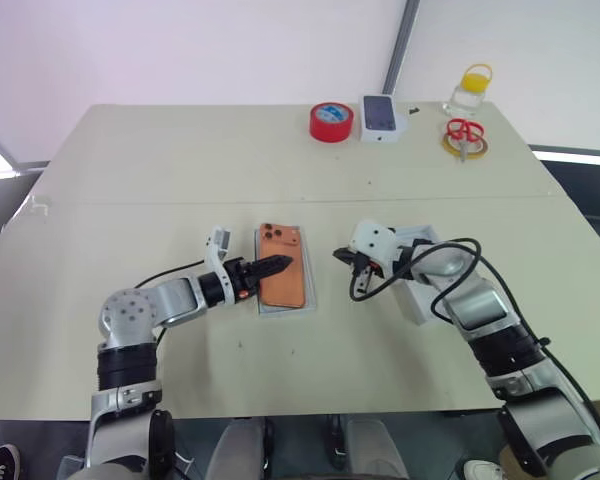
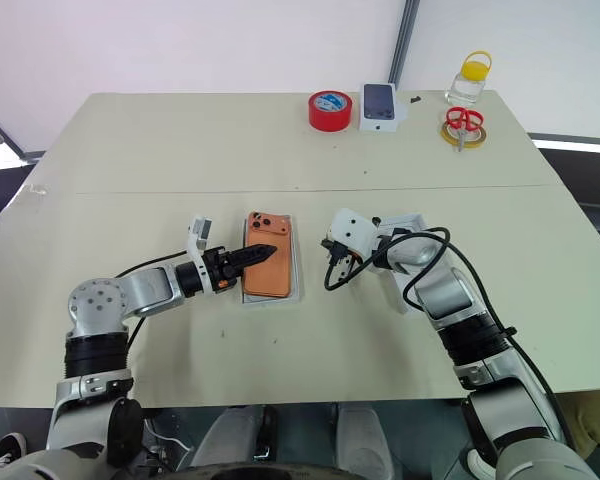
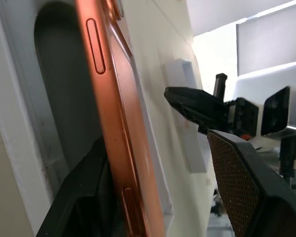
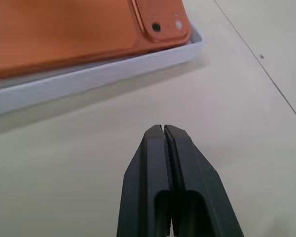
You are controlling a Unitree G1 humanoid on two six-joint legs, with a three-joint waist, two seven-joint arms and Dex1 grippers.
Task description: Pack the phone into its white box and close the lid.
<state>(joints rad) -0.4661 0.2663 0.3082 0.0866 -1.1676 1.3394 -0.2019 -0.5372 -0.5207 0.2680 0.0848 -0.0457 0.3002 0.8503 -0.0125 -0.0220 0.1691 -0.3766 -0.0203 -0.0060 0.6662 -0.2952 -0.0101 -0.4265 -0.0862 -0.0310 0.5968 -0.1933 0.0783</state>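
The orange phone (image 1: 282, 275) lies tilted, back up, in the white box (image 1: 286, 309) at the table's middle, its left edge still raised, camera cluster at its far corner. My left gripper (image 1: 280, 264) reaches in from the left over the phone's middle, open. In the left wrist view one finger sits low beside the phone's edge (image 3: 113, 123) and the other finger (image 3: 246, 187) stands well apart. My right gripper (image 1: 346, 258) is shut on nothing, a short way right of the box, pointing at it; its tips (image 4: 164, 130) meet just above the table. The white lid (image 1: 411, 301) lies under my right forearm.
At the table's far edge stand a red tape roll (image 1: 331, 121), a small white box picturing a dark phone (image 1: 383, 117), red scissors on a yellow ring (image 1: 465, 136) and a yellow-capped jar (image 1: 471, 92). A black cable (image 1: 365, 290) loops off my right wrist.
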